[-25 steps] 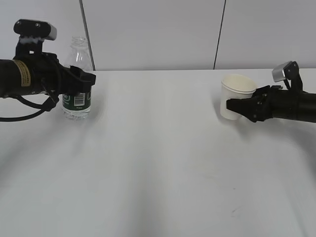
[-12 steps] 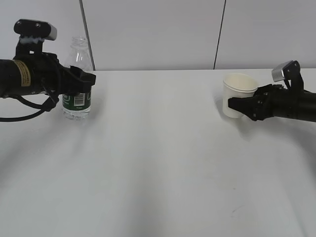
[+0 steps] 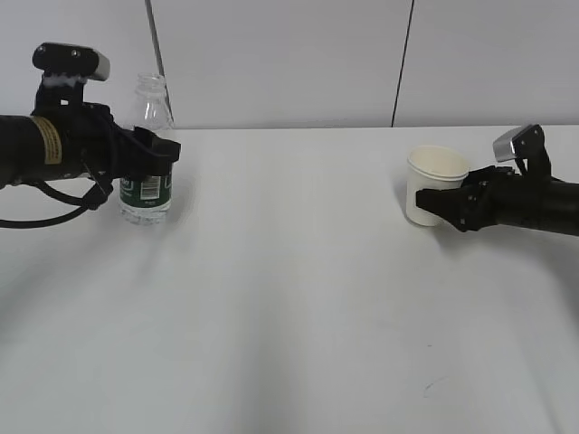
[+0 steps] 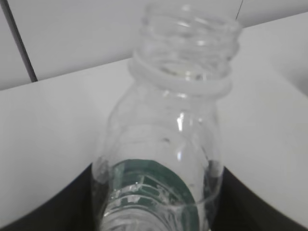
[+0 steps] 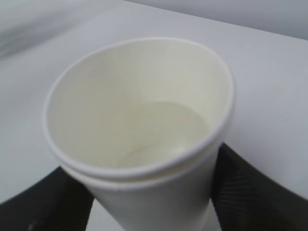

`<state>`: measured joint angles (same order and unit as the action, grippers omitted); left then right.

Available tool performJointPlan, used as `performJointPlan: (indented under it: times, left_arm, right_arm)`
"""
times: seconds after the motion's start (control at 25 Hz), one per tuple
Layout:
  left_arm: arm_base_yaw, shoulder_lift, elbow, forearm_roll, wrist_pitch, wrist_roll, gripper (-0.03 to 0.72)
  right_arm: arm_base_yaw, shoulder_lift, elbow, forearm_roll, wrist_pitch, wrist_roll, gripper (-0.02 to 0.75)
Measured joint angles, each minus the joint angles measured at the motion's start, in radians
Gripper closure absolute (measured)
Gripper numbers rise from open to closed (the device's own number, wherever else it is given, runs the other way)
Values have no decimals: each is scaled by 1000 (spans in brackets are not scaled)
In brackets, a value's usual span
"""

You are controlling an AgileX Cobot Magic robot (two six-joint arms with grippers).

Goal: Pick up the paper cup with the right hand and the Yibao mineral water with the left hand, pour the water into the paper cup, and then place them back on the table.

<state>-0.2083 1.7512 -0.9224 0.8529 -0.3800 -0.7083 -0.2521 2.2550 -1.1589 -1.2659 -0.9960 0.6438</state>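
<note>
Both hands gripping, bottle left and cup right.
The left hand [image 3: 149, 154] clamps the capless Yibao mineral water [image 3: 147, 145] upright at the white bench's [image 3: 289, 298] far left; the right hand [image 3: 439, 201] holds the paper cup [image 3: 432, 185], tilted slightly, at the far right, well apart from the bottle.

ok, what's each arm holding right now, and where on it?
Left gripper holds the water bottle around its middle, at the top of the green label. Right gripper holds the paper cup around its side wall, below the rim.
</note>
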Motion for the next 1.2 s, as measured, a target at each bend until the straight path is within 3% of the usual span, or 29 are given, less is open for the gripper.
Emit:
performJointPlan:
  times: [0.6, 0.84, 1.2]
  left_arm:
    - [0, 49, -1, -8, -33, 20, 303]
    - [0, 49, -1, -9, -34, 29, 303]
    - [0, 49, -1, -10, -38, 42, 303]
  right_arm:
    - [4, 40, 0, 46, -102, -79, 203]
    - [50, 40, 0, 50, -108, -103, 204]
    - [56, 40, 0, 36, -80, -110, 204]
